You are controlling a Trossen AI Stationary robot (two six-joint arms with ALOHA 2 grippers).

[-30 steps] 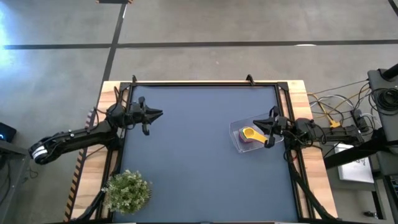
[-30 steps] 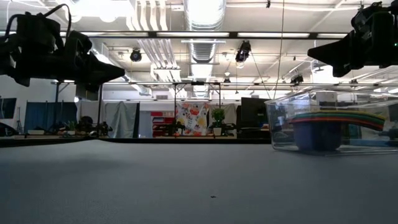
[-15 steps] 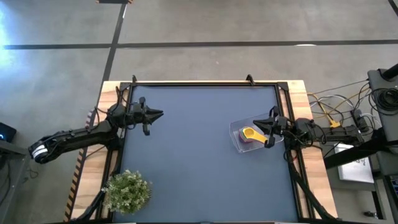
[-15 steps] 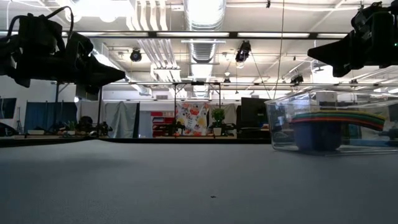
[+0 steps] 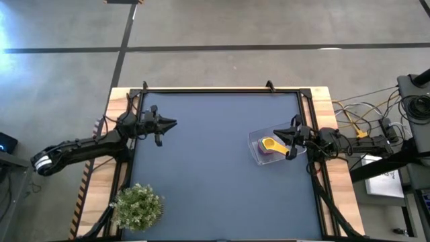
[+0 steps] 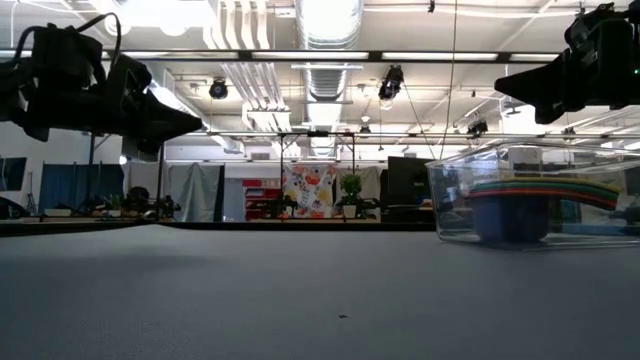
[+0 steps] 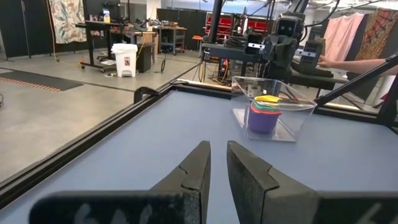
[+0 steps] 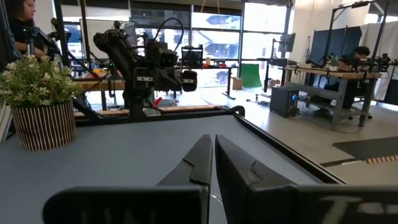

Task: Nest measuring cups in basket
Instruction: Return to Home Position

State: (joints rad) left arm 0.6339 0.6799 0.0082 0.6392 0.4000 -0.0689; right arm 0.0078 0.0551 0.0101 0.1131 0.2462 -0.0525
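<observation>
barely drifted since a second ago at left gripper (image 5: 171, 123); parked near 10 o'clock, fingers nearly together, empty. right gripper (image 5: 277, 132) closed on nothing, hovering above basket (image 5: 255, 143) at 3 o'clock, measuring cups (image 5: 269, 144) nested inside. homing now; next likely calls for retracting clear of basket.

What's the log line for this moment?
colourful plastic measuring cups: nested in clear plastic basket | left hand: shut, empty, far from basket | right hand: shut, empty, above basket

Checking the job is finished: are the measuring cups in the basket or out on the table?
In. The nested measuring cups sit inside the clear basket, yellow on top.
</observation>
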